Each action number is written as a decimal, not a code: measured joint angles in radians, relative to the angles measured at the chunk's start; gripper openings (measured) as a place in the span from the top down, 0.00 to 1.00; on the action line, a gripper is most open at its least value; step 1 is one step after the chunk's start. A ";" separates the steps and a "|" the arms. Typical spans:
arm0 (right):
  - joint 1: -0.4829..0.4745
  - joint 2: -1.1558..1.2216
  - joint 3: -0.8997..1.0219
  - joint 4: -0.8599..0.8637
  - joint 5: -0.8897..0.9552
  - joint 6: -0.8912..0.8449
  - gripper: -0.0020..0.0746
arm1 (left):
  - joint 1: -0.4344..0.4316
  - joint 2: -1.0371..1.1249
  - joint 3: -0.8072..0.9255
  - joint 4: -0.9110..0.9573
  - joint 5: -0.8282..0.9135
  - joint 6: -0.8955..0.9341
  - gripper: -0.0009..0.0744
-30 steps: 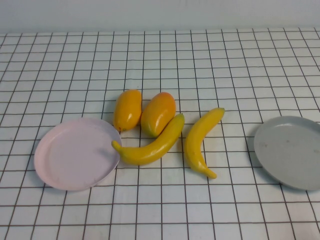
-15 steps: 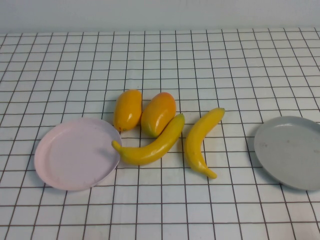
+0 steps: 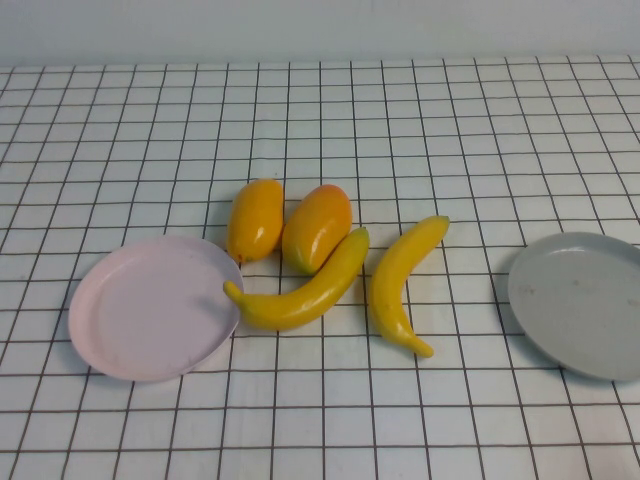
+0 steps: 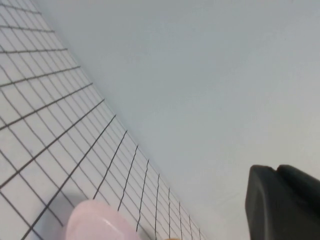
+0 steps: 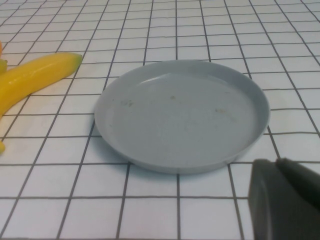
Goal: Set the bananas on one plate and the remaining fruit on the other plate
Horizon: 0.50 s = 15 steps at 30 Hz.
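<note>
At mid-frame on the gridded surface [image 3: 480,130] lie two bananas [image 3: 300,285], the left one touching the mangoes [image 3: 316,227] and the pink plate [image 3: 150,308]; the grey plate [image 5: 182,112] sits empty at far right. We would take the free right banana first, gripping mid-length. The left claw [image 4: 282,202] and right claw [image 5: 285,200] show only at frame corners; both are shut on nothing.

A white tabletop [image 3: 480,130] ruled with a black grid is stretching across the whole desk, running to its near, left and right edges. A plain pale wall [image 3: 320,30] is standing along the far edge.
</note>
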 joint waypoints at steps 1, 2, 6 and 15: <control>0.000 0.000 0.000 0.000 0.000 0.000 0.99 | 0.000 0.000 0.000 0.000 -0.011 0.009 0.99; 0.000 0.000 0.000 0.000 0.000 0.000 0.99 | 0.000 0.000 0.000 0.000 -0.020 0.016 0.99; 0.000 0.000 0.000 0.000 0.000 0.000 0.99 | 0.000 0.000 0.000 0.000 -0.025 0.033 0.99; 0.000 0.000 0.000 0.000 0.000 0.000 0.99 | -0.002 0.067 -0.227 0.088 0.408 0.329 0.99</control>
